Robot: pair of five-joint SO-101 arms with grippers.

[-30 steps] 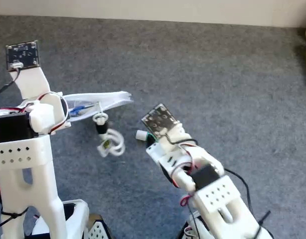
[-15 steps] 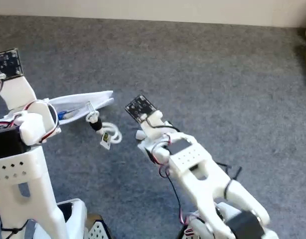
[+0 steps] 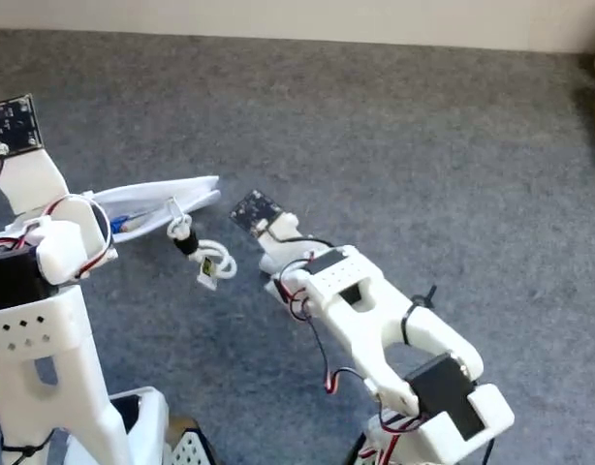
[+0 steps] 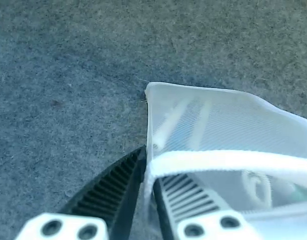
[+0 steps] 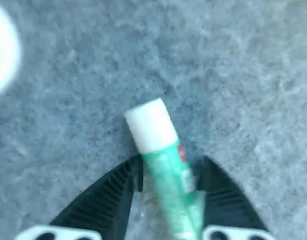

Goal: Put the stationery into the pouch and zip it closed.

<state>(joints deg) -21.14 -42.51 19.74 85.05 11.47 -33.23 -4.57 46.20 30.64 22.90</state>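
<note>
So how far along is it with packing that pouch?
Partly. A blue item already shows inside the mesh pouch, which the left gripper holds by its edge. The right gripper is around a green glue stick lying on the carpet, outside the pouch. Left: get it in, then zip the pouch closed.

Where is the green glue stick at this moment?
The glue stick is between the right pincer's open jaws, white cap pointing outward. In the high view it sits just right of the white cord beside the pouch.
</note>
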